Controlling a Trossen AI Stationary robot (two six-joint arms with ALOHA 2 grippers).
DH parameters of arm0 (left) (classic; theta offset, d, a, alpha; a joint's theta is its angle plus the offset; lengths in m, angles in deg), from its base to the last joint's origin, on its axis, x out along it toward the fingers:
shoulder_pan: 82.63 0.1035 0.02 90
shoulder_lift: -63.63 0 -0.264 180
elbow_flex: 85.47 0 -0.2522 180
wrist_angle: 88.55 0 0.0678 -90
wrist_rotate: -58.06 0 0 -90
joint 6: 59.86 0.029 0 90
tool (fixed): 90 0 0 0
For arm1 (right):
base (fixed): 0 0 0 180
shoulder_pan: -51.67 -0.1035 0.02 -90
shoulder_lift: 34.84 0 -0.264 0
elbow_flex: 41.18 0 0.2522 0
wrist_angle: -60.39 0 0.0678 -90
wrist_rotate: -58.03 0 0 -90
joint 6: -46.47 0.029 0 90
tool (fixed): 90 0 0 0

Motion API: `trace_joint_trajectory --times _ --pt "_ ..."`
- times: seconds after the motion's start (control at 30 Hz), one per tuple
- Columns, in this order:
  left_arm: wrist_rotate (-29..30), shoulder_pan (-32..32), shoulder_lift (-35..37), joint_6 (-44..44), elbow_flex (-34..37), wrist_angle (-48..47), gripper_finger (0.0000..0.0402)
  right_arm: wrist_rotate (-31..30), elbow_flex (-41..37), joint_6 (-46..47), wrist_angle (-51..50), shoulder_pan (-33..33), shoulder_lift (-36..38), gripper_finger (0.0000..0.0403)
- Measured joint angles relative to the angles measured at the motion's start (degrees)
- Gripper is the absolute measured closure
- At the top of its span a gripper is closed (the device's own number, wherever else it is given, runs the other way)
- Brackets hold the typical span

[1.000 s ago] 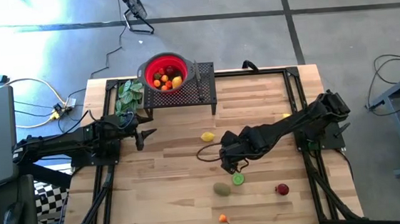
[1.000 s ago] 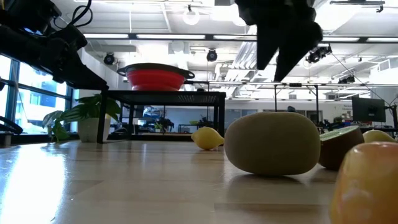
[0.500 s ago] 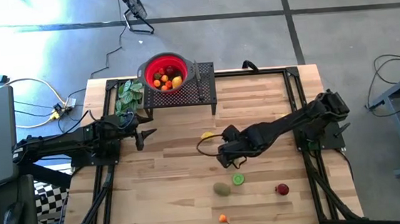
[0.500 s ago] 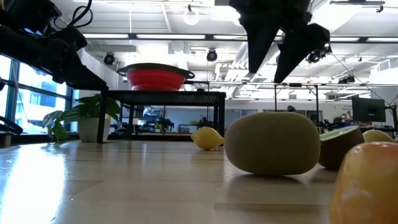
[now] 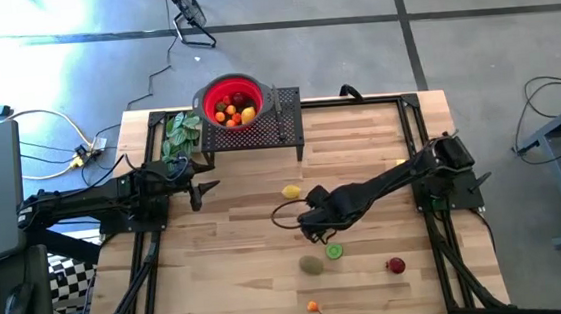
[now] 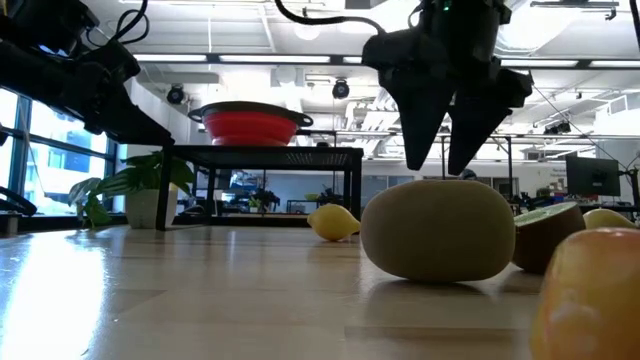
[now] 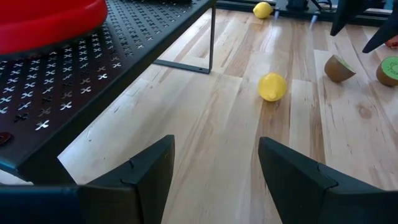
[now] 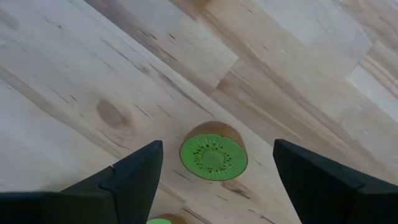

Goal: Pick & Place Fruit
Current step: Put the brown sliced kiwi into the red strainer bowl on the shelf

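My right gripper (image 5: 316, 236) hangs open, pointing down, just above a green-faced kiwi half (image 8: 213, 156) that lies cut face up on the wooden table (image 5: 249, 270). Its fingers are still above the half without touching it. A whole brown kiwi (image 5: 312, 265) lies beside the half (image 5: 334, 252). A lemon (image 5: 290, 190), a red fruit (image 5: 396, 265) and a small orange piece (image 5: 313, 306) also lie loose. A red bowl (image 5: 233, 101) with several fruits stands on a black perforated stand (image 5: 282, 117). My left gripper (image 5: 203, 190) waits open at the table's left.
A green leafy bunch (image 5: 180, 135) sits left of the stand. Another yellow fruit (image 5: 401, 162) lies near the right arm's base. Black frame rails (image 5: 414, 136) run along the table's sides. Bare wood lies between the lemon and the left gripper.
My right gripper has come down toward the kiwi half, shifting slightly toward the table's left, and has turned a little. The fruits have stayed put.
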Motion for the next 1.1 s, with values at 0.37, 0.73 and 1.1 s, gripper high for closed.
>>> trace_joint_trajectory --times 0.37,0.73,1.1 --pt "0.0 0.0 0.0 0.0 0.0 -0.7 0.0174 -0.7 0.1 -0.1 1.4 -0.3 -2.4 0.0105" --pt "0.2 0.0 0.0 -0.2 0.0 -3.0 0.0174 1.8 0.0 -0.3 2.0 -1.0 -5.5 0.0105" --pt "0.2 0.0 0.0 -0.2 0.0 -2.9 0.0174 1.5 -2.0 -0.1 4.5 -1.0 -6.5 0.0105"
